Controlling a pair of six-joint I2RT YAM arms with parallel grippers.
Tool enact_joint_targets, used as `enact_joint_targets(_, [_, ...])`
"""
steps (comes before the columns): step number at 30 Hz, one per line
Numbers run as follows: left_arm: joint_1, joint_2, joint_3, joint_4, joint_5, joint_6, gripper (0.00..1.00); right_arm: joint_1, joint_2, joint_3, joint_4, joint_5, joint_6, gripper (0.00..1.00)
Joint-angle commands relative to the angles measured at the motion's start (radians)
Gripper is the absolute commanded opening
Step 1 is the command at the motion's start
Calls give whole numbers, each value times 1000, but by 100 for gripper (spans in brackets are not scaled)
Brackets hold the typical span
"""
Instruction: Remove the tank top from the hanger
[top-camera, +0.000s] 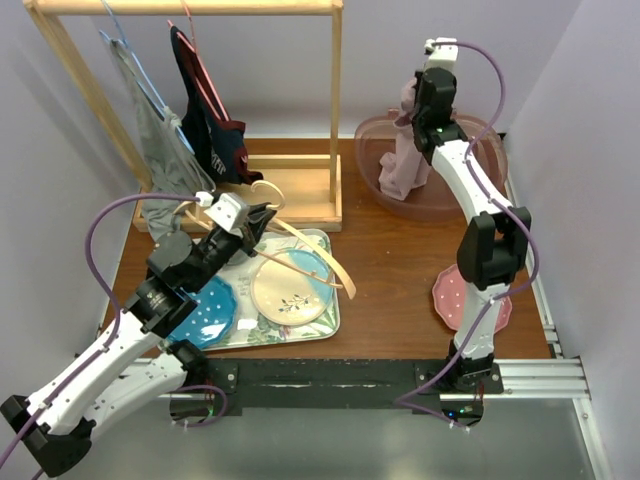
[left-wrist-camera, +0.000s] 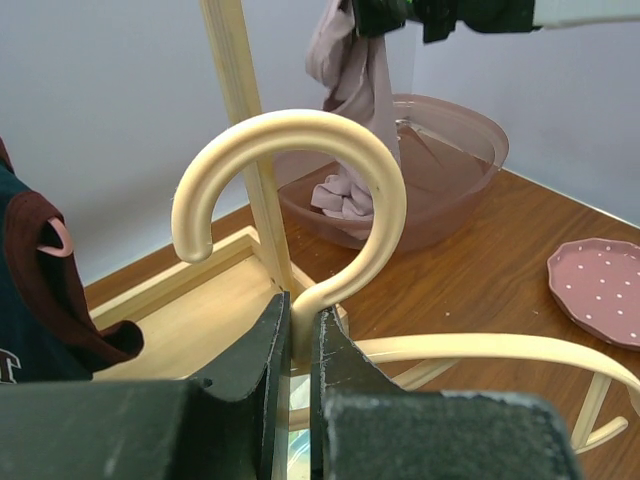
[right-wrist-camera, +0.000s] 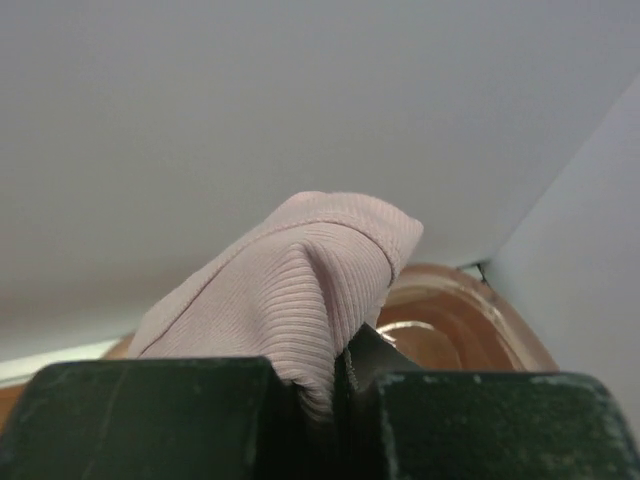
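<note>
The pale pink ribbed tank top (top-camera: 405, 160) hangs from my right gripper (top-camera: 418, 108), which is shut on its top fold (right-wrist-camera: 310, 300) above the pink basin (top-camera: 480, 190). Its lower end rests in the basin (left-wrist-camera: 440, 190). The bare wooden hanger (top-camera: 305, 250) lies over the tray. My left gripper (top-camera: 262, 222) is shut on the hanger's neck (left-wrist-camera: 300, 325), just below the curved hook (left-wrist-camera: 300, 150). The tank top is off the hanger; it also shows in the left wrist view (left-wrist-camera: 350, 120).
A wooden clothes rack (top-camera: 300, 190) stands at the back left with a grey garment (top-camera: 160, 140) and a dark navy garment (top-camera: 210, 120) on it. A floral tray (top-camera: 330, 320) holds a blue plate (top-camera: 205, 312) and a cream plate (top-camera: 290, 290). A pink dotted plate (top-camera: 450, 298) lies at right.
</note>
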Motion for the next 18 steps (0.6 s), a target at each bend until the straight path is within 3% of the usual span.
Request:
enact_joint_targets(1, [6, -24, 6, 62, 25, 6, 0, -37, 15, -26, -77, 55, 118, 0])
enact_joint_targets(3, [9, -38, -2, 69, 25, 6, 0, -51, 61, -23, -137, 41, 154, 3])
enact_joint_targets(4, [12, -41, -8, 76, 23, 5, 0, -56, 78, -12, -205, 30, 186, 19])
enact_joint_targets(6, [10, -44, -14, 79, 17, 6, 0, -66, 110, 35, -285, -14, 209, 40])
enact_joint_targets(9, [12, -39, -16, 81, 12, 6, 0, -74, 152, 84, -413, -80, 231, 57])
enact_joint_targets(12, [12, -33, -18, 79, 12, 8, 0, -86, 153, 124, -531, -105, 246, 67])
enact_joint_targets(18, [12, -38, -22, 82, 11, 8, 0, -93, 34, 108, -691, -264, 264, 69])
